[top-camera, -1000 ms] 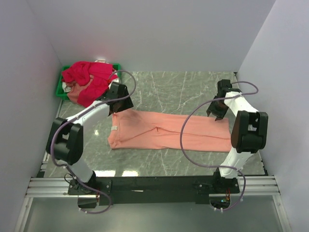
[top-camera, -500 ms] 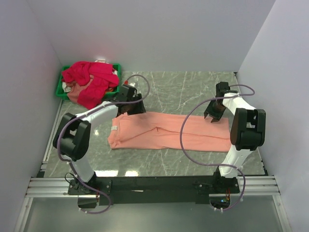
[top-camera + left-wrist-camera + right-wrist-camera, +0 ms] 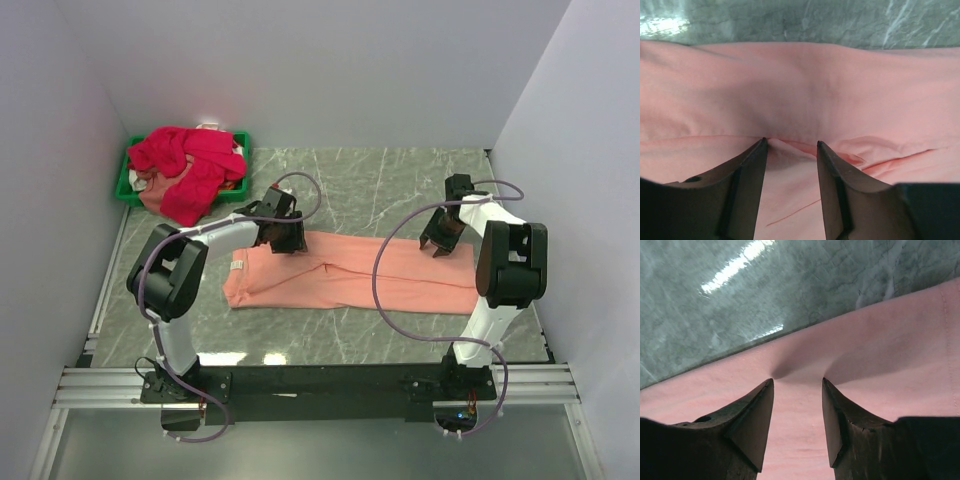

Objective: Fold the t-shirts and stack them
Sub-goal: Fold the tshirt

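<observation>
White walls (image 3: 300, 70) box in a grey-green marbled desk (image 3: 400, 180). The salmon t-shirt (image 3: 340, 285) lies across its middle as a long flat band running left to right. The crimson t-shirts (image 3: 190, 165) are heaped in a green bin (image 3: 124, 185) at the far left corner. Your left end effector (image 3: 284, 240) sits on the band's lengthwise fold toward its left end, and your right end effector (image 3: 441, 240) on the far edge near its right end. Both stand half open, tips pressed onto the cloth with a small pucker between them, not clamped. Expect the shirt to be light, limp and quick to sag or slide on smooth stone. Pinch all layers at that far edge and lift both ends evenly, or the fold will likely slump.
</observation>
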